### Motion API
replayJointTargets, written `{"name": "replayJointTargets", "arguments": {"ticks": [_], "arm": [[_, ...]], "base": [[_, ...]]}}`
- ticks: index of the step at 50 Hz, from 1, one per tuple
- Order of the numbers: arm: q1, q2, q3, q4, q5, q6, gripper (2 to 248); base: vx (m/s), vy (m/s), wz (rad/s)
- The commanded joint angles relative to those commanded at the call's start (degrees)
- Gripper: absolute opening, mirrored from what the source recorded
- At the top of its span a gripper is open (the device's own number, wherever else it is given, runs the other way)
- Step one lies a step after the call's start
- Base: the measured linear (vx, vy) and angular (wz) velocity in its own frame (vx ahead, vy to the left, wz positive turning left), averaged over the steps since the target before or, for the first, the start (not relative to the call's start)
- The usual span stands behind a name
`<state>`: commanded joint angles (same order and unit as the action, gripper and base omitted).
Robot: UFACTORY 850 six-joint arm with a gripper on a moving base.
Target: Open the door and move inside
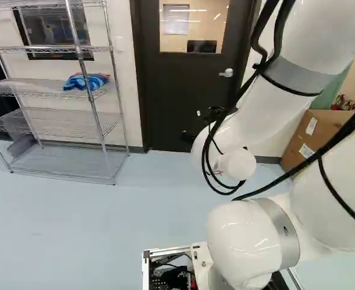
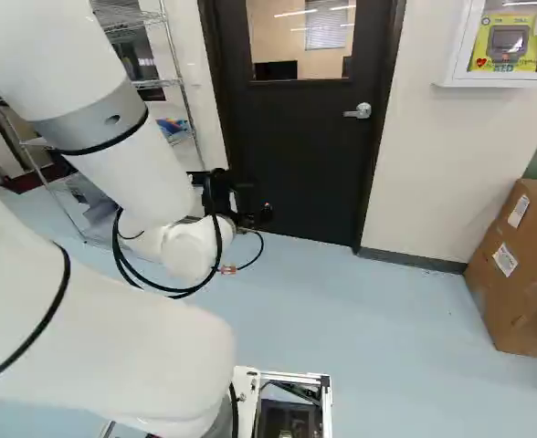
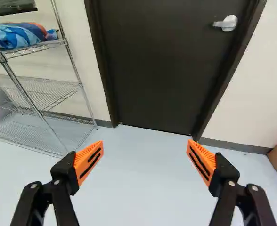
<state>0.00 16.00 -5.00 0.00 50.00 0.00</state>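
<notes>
1. Door (image 1: 177, 96): dark, shut in its frame, ahead of the arm. Its silver lever handle (image 3: 229, 23) is on the side away from the rack, the lever roughly level.
2. Window (image 2: 300, 41) in the door's upper part. A pale panel (image 1: 175, 19) shows through the glass; I cannot make out any writing on it.
3. Gripper (image 2: 257, 208): in both base views it appears against the door's lower part, below handle level. In the wrist view I read the gripper (image 3: 145, 146) as open, orange pads (image 3: 88, 161) wide apart, nothing between them; the handle is ahead, well apart from both fingers.
4. Arm (image 2: 127, 164): bent, black cables looping near the wrist.
5. Metal wire rack (image 3: 49, 87): left of the door, against the wall, a blue and orange cloth bundle (image 3: 16, 35) on one shelf.
6. White wall cabinet (image 2: 465, 68): right of the door; behind its front, a yellow panel (image 2: 529, 57) with print and a red heart mark.
7. Cardboard box (image 2: 515, 301): on the floor below the cabinet, two white labels (image 2: 505, 260) on its side, print too small to tell.
</notes>
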Motion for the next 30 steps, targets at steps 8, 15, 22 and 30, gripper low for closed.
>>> {"name": "replayJointTargets", "arguments": {"ticks": [8,15,22,30], "arm": [[0.0,0.0,0.0,0.0,0.0,0.0,247],[0.0,0.0,0.0,0.0,0.0,0.0,247],[0.0,0.0,0.0,0.0,0.0,0.0,247],[0.0,0.0,0.0,0.0,0.0,0.0,247]], "base": [[0.14,0.044,-0.01],[0.139,0.038,-0.016],[0.141,0.04,-0.015],[0.139,0.042,-0.014]]}}
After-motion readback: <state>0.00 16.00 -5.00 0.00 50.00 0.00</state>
